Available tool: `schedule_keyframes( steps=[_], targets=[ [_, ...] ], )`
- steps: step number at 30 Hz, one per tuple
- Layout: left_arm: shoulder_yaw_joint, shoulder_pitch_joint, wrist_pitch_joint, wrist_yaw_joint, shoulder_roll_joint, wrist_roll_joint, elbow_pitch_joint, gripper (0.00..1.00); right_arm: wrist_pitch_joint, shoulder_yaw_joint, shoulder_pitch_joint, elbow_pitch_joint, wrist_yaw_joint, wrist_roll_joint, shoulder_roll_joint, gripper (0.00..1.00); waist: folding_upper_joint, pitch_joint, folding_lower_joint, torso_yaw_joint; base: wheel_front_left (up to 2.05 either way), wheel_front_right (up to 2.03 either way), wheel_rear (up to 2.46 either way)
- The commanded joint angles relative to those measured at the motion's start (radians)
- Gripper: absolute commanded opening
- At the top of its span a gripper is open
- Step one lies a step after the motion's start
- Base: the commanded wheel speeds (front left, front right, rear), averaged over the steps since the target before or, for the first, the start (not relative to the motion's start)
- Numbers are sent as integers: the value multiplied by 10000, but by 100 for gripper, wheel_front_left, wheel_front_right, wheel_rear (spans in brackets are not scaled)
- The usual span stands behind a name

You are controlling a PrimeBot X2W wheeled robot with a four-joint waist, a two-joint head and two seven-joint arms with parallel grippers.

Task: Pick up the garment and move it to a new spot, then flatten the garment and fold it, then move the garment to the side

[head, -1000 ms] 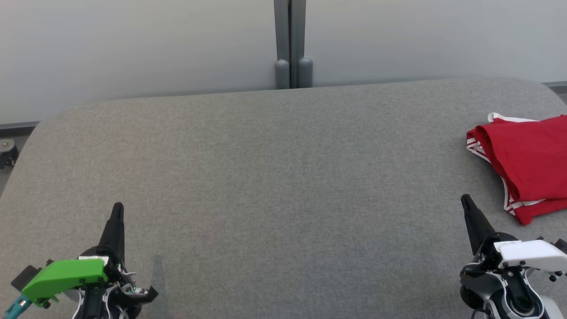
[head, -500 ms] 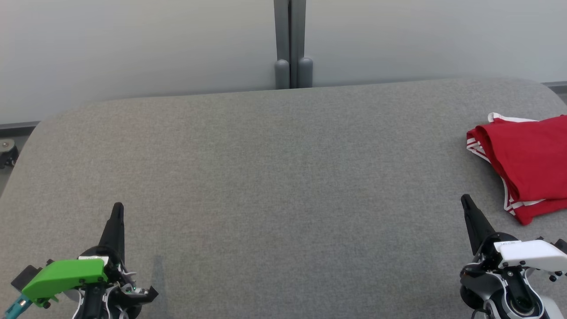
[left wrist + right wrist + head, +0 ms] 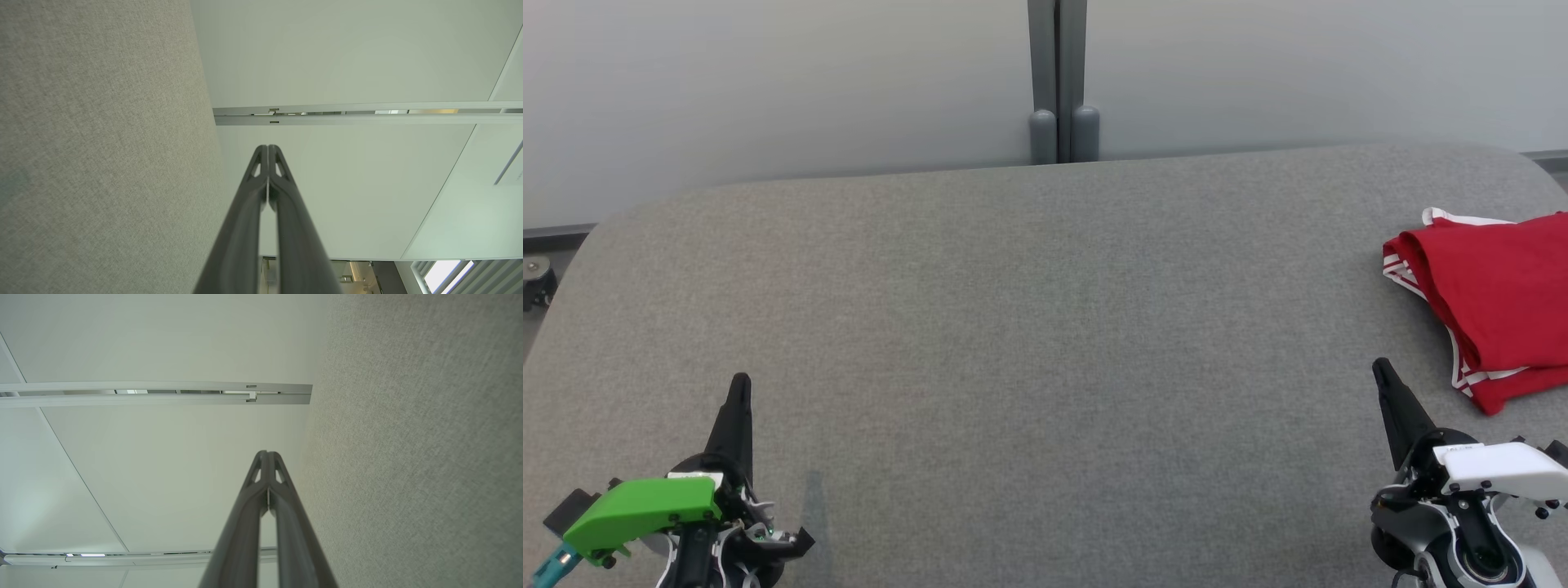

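The red garment (image 3: 1494,302) is seen folded at the right edge of the table (image 3: 1045,327). The left gripper (image 3: 740,380) and right gripper (image 3: 1379,366) are closed on nothing, near the table's front edge. The setting-aside is judged done. Any withdrawal is best made without the fold being brushed.
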Motion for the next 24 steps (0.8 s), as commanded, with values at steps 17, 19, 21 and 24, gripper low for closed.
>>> schedule_keyframes(
  steps=[17,19,21,24],
  targets=[
    [17,-107,34,-32,62,-36,-36,0,36,-18,-65,-37,0,19,-53,0,0,0,0,0,0,0,0],
    [17,-107,34,-32,62,-36,-36,0,36,-18,-65,-37,0,19,-53,0,0,0,0,0,0,0,0],
    [17,-107,34,-32,62,-36,-36,0,36,-18,-65,-37,0,19,-53,0,0,0,0,0,0,0,0],
    [17,-107,34,-32,62,-36,-36,0,36,-18,-65,-37,0,19,-53,0,0,0,0,0,0,0,0]
  ],
)
